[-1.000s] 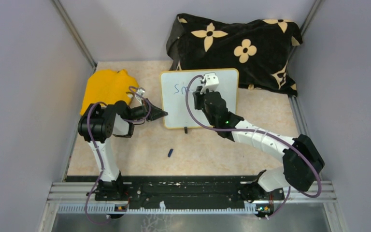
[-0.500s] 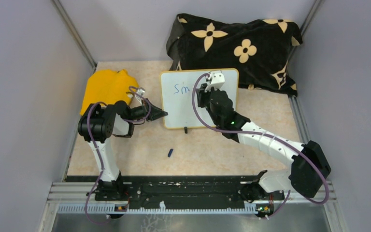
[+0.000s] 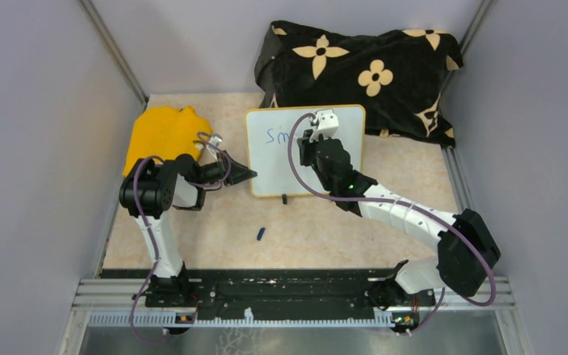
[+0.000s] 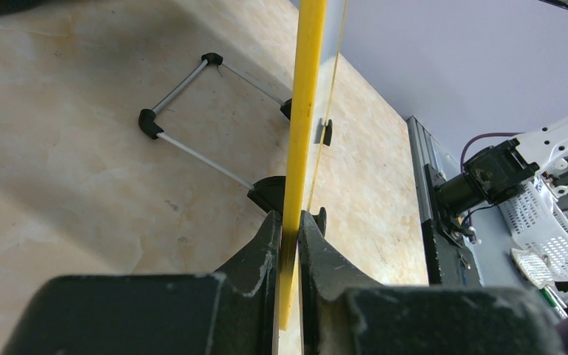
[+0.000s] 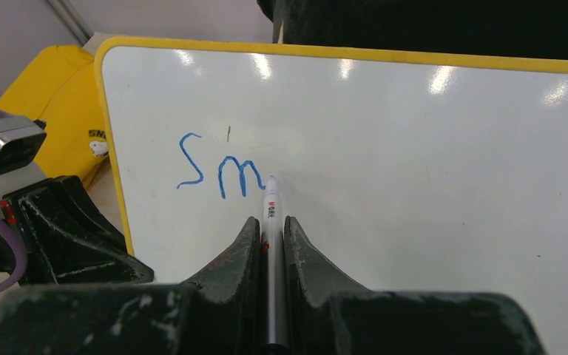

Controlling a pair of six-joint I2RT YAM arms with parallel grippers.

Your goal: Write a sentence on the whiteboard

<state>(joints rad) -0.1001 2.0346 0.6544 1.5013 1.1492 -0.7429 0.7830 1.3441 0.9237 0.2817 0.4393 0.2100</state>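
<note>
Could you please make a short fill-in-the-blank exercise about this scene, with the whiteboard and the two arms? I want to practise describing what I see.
1. The whiteboard shows only two letters: ____.
2. The sentence is written in ____ ink.
3. The left tool is shut on the whiteboard's ____ rim.
4. The right tool is shut on a marker whose body is ____.

Missing words: Sm; blue; yellow; white.
</note>
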